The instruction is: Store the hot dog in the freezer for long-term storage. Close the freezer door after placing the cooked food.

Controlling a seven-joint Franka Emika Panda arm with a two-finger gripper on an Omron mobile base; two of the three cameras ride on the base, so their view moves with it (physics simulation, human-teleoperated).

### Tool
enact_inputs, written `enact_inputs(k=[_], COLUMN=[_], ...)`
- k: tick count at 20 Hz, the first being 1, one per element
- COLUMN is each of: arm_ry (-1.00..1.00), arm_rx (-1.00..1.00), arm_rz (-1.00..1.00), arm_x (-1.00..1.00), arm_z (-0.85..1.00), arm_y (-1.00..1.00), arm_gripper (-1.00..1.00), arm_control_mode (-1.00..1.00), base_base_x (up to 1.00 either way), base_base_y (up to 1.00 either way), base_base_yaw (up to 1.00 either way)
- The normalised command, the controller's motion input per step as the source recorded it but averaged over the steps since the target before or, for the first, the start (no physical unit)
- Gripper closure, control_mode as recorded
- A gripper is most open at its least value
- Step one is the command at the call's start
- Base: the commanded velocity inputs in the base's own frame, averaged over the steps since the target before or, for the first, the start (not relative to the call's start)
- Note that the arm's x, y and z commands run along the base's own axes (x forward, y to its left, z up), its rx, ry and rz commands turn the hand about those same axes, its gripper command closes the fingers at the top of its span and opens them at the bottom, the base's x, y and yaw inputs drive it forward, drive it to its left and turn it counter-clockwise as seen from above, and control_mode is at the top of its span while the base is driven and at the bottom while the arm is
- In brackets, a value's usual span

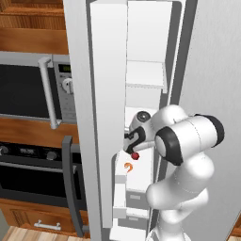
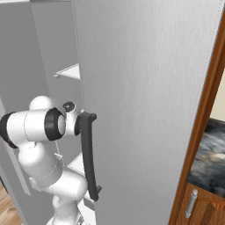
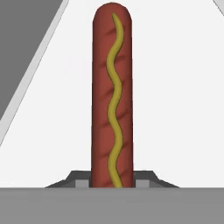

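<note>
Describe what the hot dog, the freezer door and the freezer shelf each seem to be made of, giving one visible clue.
Hot dog: meat, glossy reddish-brown skin with a yellow mustard squiggle. Freezer door: likely brushed metal outside, matte grey; white inner side looks plastic. Freezer shelf: probably plastic, plain smooth white.

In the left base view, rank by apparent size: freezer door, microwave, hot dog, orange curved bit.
1. freezer door
2. microwave
3-4. hot dog and orange curved bit: both tiny, too alike to rank; the gripper hides most of the hot dog.
</note>
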Motion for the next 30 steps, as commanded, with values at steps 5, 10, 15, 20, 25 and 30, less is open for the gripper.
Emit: enact_inputs(k=[5,10,15,20,25,30], arm_ry=[0.01,0.06,0.09,0.08,0.02,0.00], arm_rx=[0.00,0.00,0.00,0.00,0.00,0.00], arm_rz=[0.00,0.00,-0.03,-0.03,-0.02,-0.03], arm_x=[0.35,0.29,0.19,0.26,0.19,0.04], arm_z=[-0.03,-0.04,-0.15,-0.10,-0.06,-0.21], arm_y=[0.00,-0.01,-0.01,-0.13,-0.10,-0.14], arm_gripper=[1.00,1.00,1.00,1.00,1.00,1.00], arm_control_mode=[-1.00,-1.00,-1.00,-1.00,-1.00,-1.00], base_base_x=[0.00,0.00,0.00,0.00,0.00,0.00], base_base_y=[0.00,0.00,0.00,0.00,0.00,0.00], base_base_yaw=[0.00,0.00,0.00,0.00,0.00,0.00])
